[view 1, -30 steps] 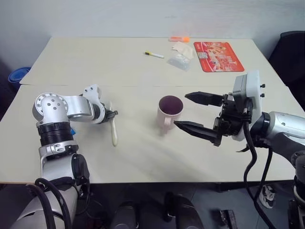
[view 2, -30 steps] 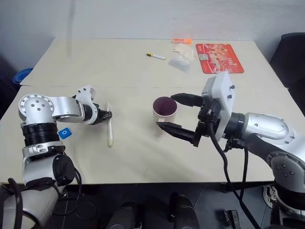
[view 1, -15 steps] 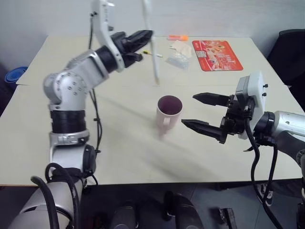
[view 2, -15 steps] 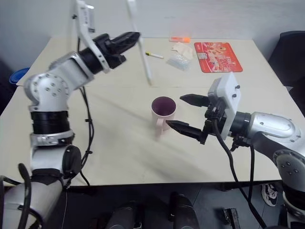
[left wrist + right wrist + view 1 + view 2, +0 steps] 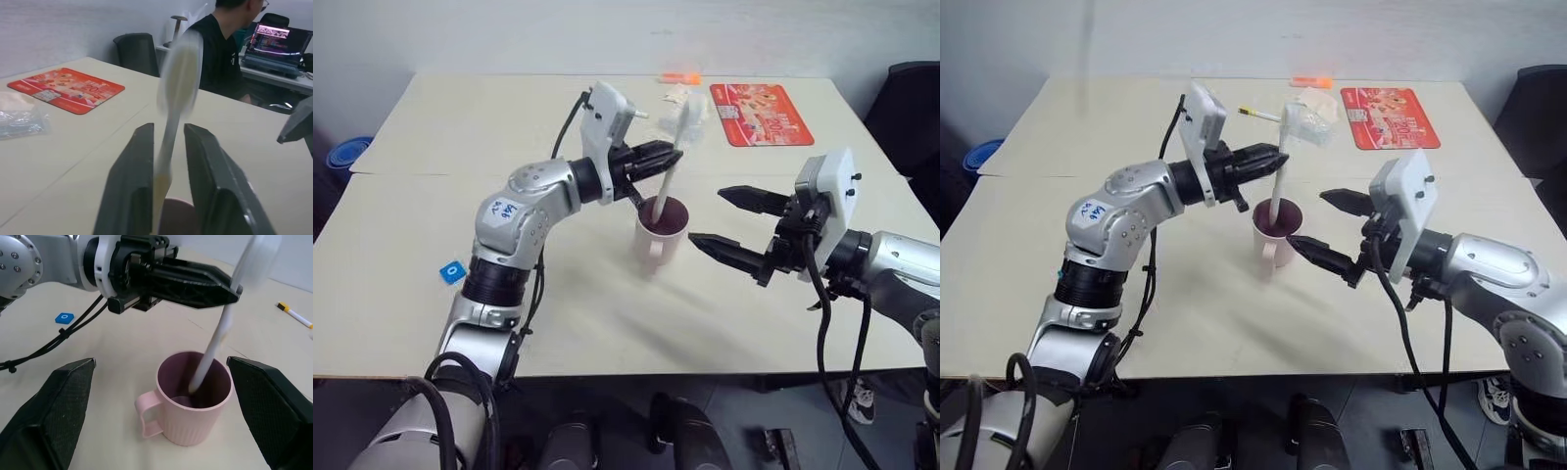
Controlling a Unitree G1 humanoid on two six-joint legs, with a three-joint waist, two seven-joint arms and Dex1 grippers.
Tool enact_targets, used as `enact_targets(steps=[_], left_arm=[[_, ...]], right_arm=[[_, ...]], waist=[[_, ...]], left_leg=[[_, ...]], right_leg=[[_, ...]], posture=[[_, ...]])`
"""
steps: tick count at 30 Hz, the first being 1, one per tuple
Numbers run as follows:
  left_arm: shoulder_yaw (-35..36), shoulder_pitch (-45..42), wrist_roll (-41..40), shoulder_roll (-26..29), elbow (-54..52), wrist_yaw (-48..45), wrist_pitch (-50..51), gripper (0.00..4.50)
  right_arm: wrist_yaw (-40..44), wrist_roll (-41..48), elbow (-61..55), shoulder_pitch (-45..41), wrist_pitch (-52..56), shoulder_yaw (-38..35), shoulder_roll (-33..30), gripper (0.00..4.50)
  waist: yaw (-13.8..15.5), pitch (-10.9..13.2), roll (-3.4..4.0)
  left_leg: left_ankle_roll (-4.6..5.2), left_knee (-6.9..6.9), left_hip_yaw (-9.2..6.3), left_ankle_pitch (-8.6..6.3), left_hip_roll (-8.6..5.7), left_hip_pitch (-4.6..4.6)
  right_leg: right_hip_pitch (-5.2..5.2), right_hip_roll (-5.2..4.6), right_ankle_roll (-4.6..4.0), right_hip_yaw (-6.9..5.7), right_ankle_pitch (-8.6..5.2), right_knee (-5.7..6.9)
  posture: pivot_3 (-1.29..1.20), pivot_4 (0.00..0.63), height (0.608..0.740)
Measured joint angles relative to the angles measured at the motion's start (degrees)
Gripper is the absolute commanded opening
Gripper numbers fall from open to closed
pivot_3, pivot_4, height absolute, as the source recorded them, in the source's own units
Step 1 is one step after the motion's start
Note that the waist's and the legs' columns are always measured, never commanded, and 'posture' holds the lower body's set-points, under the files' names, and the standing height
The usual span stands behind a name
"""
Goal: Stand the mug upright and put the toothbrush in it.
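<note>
Near mid table, the mug stands upright, handle toward the robot, mauve inside showing. Toothbrush is in it w/ its lower end down inside the mug, shaft leaning, blurred head up above the rim. Left gripper reaches in from the robot's left, level, well above the mug rim; fingers sit either side of the brush shaft w/ a narrow gap. Can't tell if they're pinching it or have let go. Right gripper is just beside the mug on the robot's right, fingers wide apart, holding nothing, not touching the mug. Far side of table: red mat, crumpled clear plastic bag, white marker w/ yellow-black end, small orange item. Blue tag lies on table near left arm. Left wrist view also shows a person seated at a laptop beyond the table, plus a dark chair.
</note>
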Motion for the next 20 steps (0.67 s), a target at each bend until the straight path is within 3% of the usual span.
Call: enact_targets(steps=[5,8,9,16,20], left_arm=[[3.7,1.6,-0.7,1.8,-1.7,0.6,3.9,3.30],[4.1,5.1,-1.1,9.3,-6.9,-4.0,5.2,4.22],[4.4,6.5,-1.1,14.2,-8.7,-7.5,5.2,4.48],[9.3,18.7,-0.3,43.4,-11.5,-32.3,-1.9,4.48],[13.1,24.8,0.1,49.4,-11.6,-39.4,-5.6,4.48]], right_arm=[[-0.1,-1.2,0.1,0.0,-0.5,0.6,0.2,4.50],[2.4,-1.8,1.4,0.4,-0.8,0.7,-0.9,4.50],[4.7,-2.1,2.6,1.2,-0.8,0.4,-2.8,4.50],[29.5,-8.1,14.5,13.8,-4.9,-5.0,-19.0,4.50],[35.8,-11.3,20.9,14.3,-7.9,-6.0,-19.9,4.50]], waist=[[-0.2,0.0,0.00],[-0.6,0.0,0.02],[-0.6,0.0,0.02],[-0.1,0.0,0.06],[0.0,0.0,0.06]], left_leg=[[0.03,-0.02,-0.11,-0.01,0.03,0.03],[0.00,-0.07,-0.06,-0.01,0.06,0.05],[0.00,-0.07,-0.07,-0.01,0.09,0.05],[0.18,-0.05,-0.03,-0.14,0.08,0.03],[0.25,0.02,-0.02,-0.17,0.04,0.07]], right_leg=[[-0.01,0.01,0.01,0.02,0.01,0.01],[-0.07,0.08,-0.01,0.05,-0.01,0.02],[-0.07,0.08,-0.02,0.04,-0.01,0.03],[0.00,0.07,0.00,0.01,-0.02,-0.21],[0.03,-0.03,0.04,0.07,-0.01,-0.41]], posture=[[0.00,0.150,0.740],[0.00,0.150,0.740],[0.00,0.150,0.740],[0.00,0.150,0.740],[0.00,0.150,0.740]])
